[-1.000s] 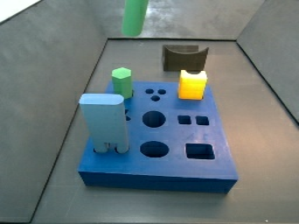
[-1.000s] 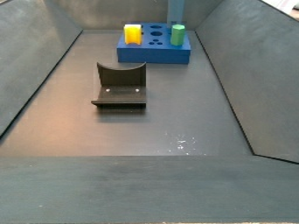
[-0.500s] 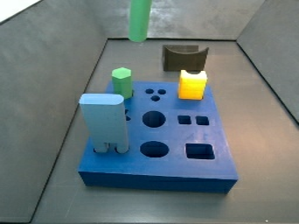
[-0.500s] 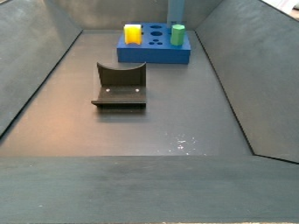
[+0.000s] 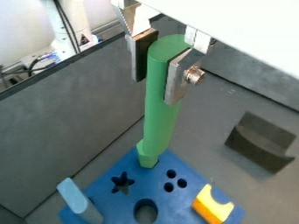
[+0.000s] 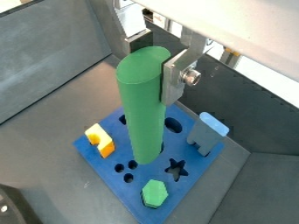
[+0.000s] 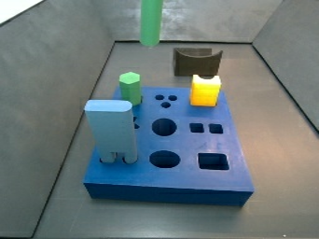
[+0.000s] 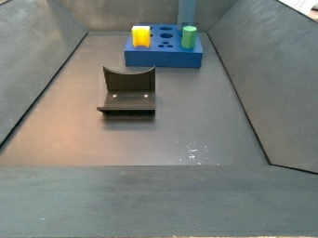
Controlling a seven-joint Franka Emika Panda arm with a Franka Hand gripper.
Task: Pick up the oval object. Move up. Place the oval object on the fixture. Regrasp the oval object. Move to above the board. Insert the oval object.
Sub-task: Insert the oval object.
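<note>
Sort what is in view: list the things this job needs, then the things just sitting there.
Job:
- oval object, held upright in the gripper above the board
- board
- fixture, on the floor

Just there:
- green hexagonal peg
- yellow notched block
- pale blue upright block

Hand (image 5: 163, 57), flat silver fingers (image 5: 179, 77), dark pads

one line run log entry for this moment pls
phase: above board | gripper: shut on oval object, held upright over board | fixture: empty | insert: not yet done
</note>
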